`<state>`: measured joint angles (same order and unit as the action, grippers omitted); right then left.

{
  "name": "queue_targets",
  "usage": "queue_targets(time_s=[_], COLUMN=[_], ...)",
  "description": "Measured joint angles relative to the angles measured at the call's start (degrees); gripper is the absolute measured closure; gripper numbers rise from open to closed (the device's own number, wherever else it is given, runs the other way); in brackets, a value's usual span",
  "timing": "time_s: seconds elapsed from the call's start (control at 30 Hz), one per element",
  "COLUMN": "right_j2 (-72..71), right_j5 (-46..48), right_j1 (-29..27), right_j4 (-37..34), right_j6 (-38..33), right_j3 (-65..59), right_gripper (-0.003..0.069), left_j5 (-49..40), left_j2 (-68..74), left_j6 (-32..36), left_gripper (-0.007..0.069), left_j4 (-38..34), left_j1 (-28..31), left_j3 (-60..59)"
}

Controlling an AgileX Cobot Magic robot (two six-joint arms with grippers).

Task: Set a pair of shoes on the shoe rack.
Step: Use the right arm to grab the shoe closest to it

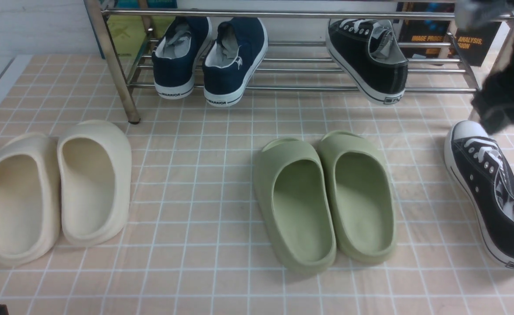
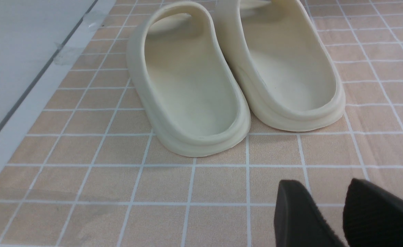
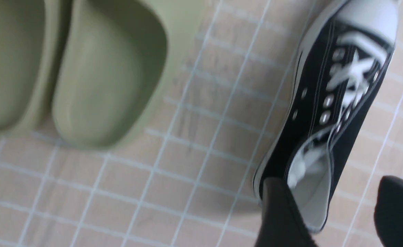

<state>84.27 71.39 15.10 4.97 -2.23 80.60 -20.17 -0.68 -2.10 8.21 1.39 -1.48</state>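
Note:
One black canvas sneaker [image 1: 371, 61] with a white sole rests heel-out on the chrome shoe rack [image 1: 283, 14], at its right side. Its mate [image 1: 493, 192] lies on the tiled floor at the far right, toe cap toward the rack. My right gripper [image 1: 498, 118] is a dark blur hovering above that floor sneaker's toe. In the right wrist view the right gripper [image 3: 332, 181] is open over the sneaker [image 3: 328, 113], one finger in front of the heel collar, nothing clamped. My left gripper [image 2: 325, 192] hangs low over bare tile with a gap between its fingers, holding nothing.
Two navy "WARRIOR" slip-ons [image 1: 209, 57] sit on the rack's left part. Green foam slides [image 1: 322, 197] lie mid-floor, just left of the floor sneaker. Cream slides [image 1: 55, 188] lie at the left, in front of my left gripper. A rack leg [image 1: 117, 70] stands at the back left.

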Motion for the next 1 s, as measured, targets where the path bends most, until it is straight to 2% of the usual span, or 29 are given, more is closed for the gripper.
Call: queue_targets(time_s=[0.13,0.3,0.47,0.73,0.83,1.0], right_j2=[-2.22,-1.57,1.17,6.88,9.72,10.22], right_j5=[-1.91,-11.22,-19.63,-25.79,-27.29,-27.59], right_j1=[-2.76,-6.60,-7.63,-7.63,-7.63,-7.63], right_j4=[0.06,0.06,1.02,2.02,2.02,2.31], right_j6=[2.67,5.06,5.70,5.80,5.76,5.76], right_j3=[-11.18,-21.00,-25.02,-24.99,-24.99,-24.94], right_gripper=[0.0279,0.0279,0.0279,0.0285,0.0340,0.0545], left_j5=[0.00,0.00,0.00,0.00,0.00,0.00], left_j2=[0.00,0.00,0.00,0.00,0.00,0.00], left_j6=[0.00,0.00,0.00,0.00,0.00,0.00], left_gripper=[0.0384,0.0384,0.0384,0.0384,0.0384,0.0384], left_j4=[0.00,0.00,0.00,0.00,0.00,0.00], left_j1=[0.00,0.00,0.00,0.00,0.00,0.00], left_j3=[0.00,0.00,0.00,0.00,0.00,0.00])
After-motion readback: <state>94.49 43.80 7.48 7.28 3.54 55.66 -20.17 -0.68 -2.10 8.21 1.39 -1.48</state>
